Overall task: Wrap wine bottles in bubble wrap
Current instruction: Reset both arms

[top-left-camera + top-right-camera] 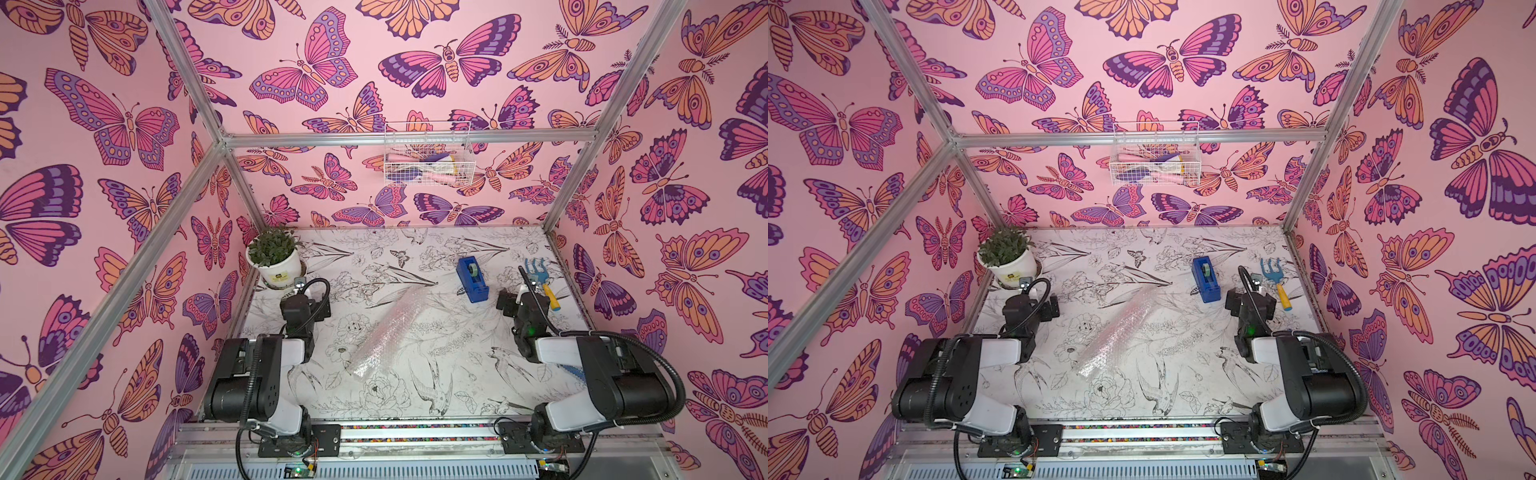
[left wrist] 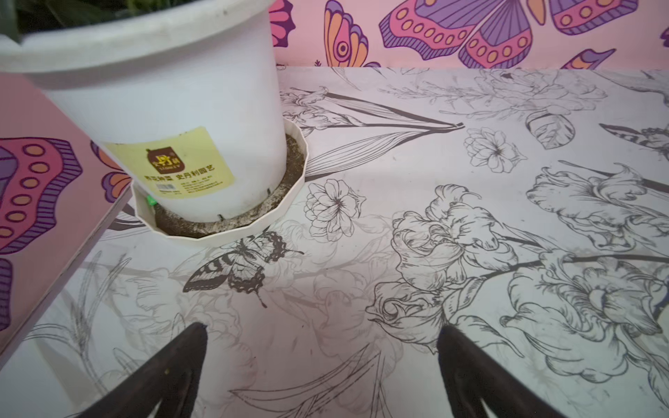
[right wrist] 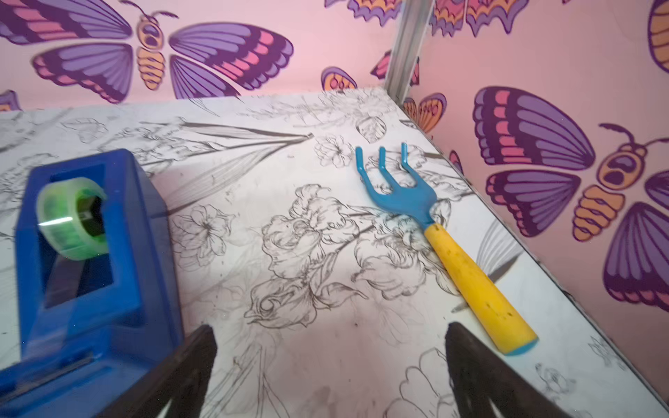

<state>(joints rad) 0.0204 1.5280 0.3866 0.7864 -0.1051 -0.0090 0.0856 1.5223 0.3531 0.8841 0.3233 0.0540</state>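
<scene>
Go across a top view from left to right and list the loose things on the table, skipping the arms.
potted plant → bubble wrap, rolled and lying on a slant → blue tape dispenser → hand rake with a blue head and a yellow handle

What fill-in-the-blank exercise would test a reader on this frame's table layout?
1. The bubble wrap lies rolled up on the table, held by ____ pincer.
2. The left pincer and right pincer both stand ____.
3. The tape dispenser is coloured ____.
4. The hand fork has a ____ handle.
Missing words: neither; open; blue; yellow.
</scene>
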